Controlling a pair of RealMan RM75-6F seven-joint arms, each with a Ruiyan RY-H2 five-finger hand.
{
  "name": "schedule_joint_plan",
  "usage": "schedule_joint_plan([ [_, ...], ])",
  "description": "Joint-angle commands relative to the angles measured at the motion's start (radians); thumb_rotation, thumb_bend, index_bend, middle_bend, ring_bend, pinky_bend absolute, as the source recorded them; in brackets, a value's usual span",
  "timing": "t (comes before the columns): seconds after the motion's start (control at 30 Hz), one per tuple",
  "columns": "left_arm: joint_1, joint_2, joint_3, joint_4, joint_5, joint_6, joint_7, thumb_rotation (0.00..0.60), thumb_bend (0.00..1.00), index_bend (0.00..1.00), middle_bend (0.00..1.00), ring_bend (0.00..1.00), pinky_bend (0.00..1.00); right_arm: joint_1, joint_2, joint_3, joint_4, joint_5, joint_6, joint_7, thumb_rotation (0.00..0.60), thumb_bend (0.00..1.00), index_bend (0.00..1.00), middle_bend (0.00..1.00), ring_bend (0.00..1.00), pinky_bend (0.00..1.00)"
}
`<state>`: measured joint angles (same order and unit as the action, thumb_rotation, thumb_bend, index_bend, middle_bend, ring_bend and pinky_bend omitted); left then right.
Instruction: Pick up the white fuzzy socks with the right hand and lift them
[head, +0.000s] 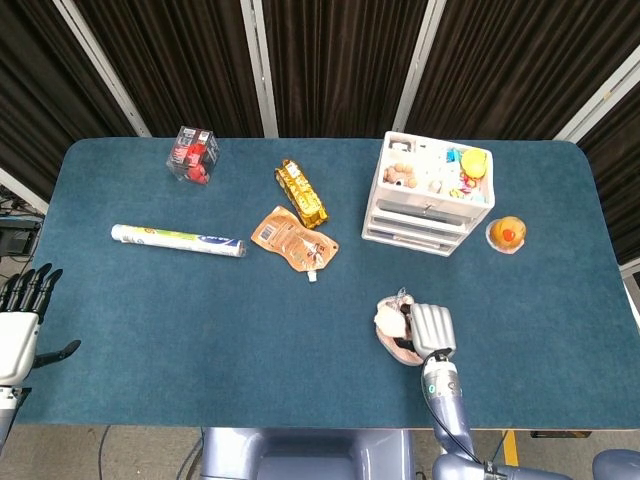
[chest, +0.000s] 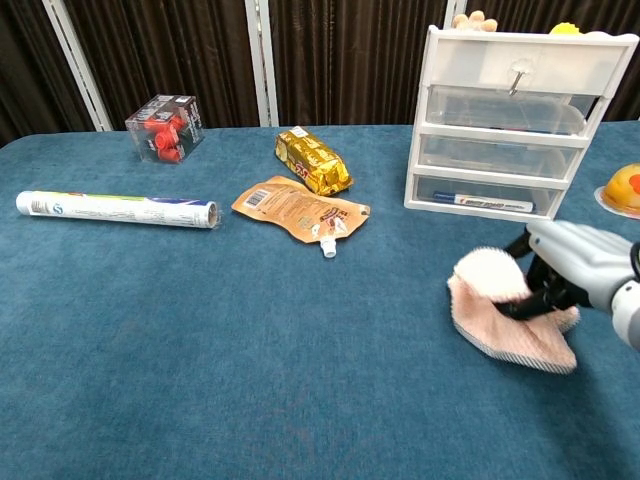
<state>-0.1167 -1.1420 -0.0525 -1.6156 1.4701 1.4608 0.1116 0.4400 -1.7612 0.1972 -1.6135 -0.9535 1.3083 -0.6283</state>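
The white fuzzy socks (chest: 492, 310) lie bunched on the blue table near its front right, also seen in the head view as socks (head: 389, 323). My right hand (chest: 572, 268) lies over them from the right, its dark fingers curled into the fabric and gripping it; from above the right hand (head: 427, 328) covers the socks' right half. The socks still touch the table. My left hand (head: 22, 315) hangs off the table's left edge with fingers spread, holding nothing.
A white drawer unit (chest: 516, 120) stands just behind the socks. An orange pouch (chest: 298, 211), a gold packet (chest: 313, 160), a rolled tube (chest: 115, 209) and a clear box of red items (chest: 165, 128) lie to the left. A small cup with an orange item (head: 507, 235) sits at the right.
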Motion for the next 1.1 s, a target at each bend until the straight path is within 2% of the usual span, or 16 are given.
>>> schedule_joint_plan([
  [0.03,0.000,0.000,0.000,0.000,-0.001,0.000,-0.002,0.600,0.02,0.00,0.00,0.00,0.00,0.000,0.019,0.009,-0.032,-0.110,0.049,0.068,0.600,0.42,0.66,1.00,0.97,0.91],
  [0.1,0.000,0.000,-0.001,-0.002,-0.005,-0.003,-0.002,0.600,0.02,0.00,0.00,0.00,0.00,0.000,0.032,0.015,-0.045,-0.164,0.069,0.100,0.600,0.42,0.66,1.00,0.97,0.91],
  [0.37,-0.001,-0.002,-0.003,-0.005,-0.013,-0.005,-0.002,0.600,0.02,0.00,0.00,0.00,0.00,0.009,0.058,0.046,-0.035,-0.265,0.101,0.174,0.600,0.42,0.66,1.00,0.97,0.91],
  [0.77,-0.001,0.000,-0.005,-0.011,-0.020,-0.008,-0.006,0.600,0.02,0.00,0.00,0.00,0.00,0.028,0.058,0.081,0.062,-0.329,0.125,0.224,0.600,0.42,0.66,1.00,0.97,0.91],
  [1.1,-0.001,-0.001,-0.005,-0.013,-0.022,-0.008,-0.006,0.600,0.02,0.00,0.00,0.00,0.00,0.045,0.069,0.137,0.111,-0.329,0.136,0.257,0.600,0.42,0.65,1.00,0.97,0.91],
])
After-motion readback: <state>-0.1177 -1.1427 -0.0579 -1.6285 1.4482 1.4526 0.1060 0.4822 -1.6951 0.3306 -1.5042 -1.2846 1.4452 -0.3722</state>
